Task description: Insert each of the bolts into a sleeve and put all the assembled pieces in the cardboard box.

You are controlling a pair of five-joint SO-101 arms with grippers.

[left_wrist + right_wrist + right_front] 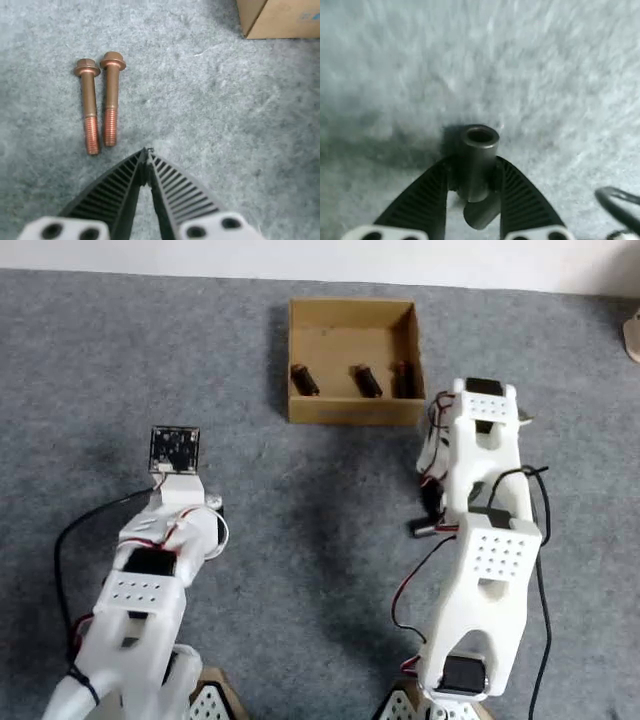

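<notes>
Two copper bolts (99, 105) lie side by side on the grey carpet, just ahead of my left gripper (146, 154), which is shut with nothing in it. A dark sleeve (479, 150) stands tilted between the fingers of my right gripper (474, 162), which is shut on it, its open bore facing outward. A second dark cylinder end (481, 216) shows just below it. The cardboard box (352, 411) sits at the far middle of the table, with three dark assembled pieces (364, 381) inside. In the high view my right gripper (432, 502) hangs near the box's near right corner.
A corner of the cardboard box (280, 19) lies beyond the left gripper. The left arm (150, 570) stands at the near left and the right arm (490, 550) at the near right, both with loose cables. Grey carpet (320, 540) runs between them.
</notes>
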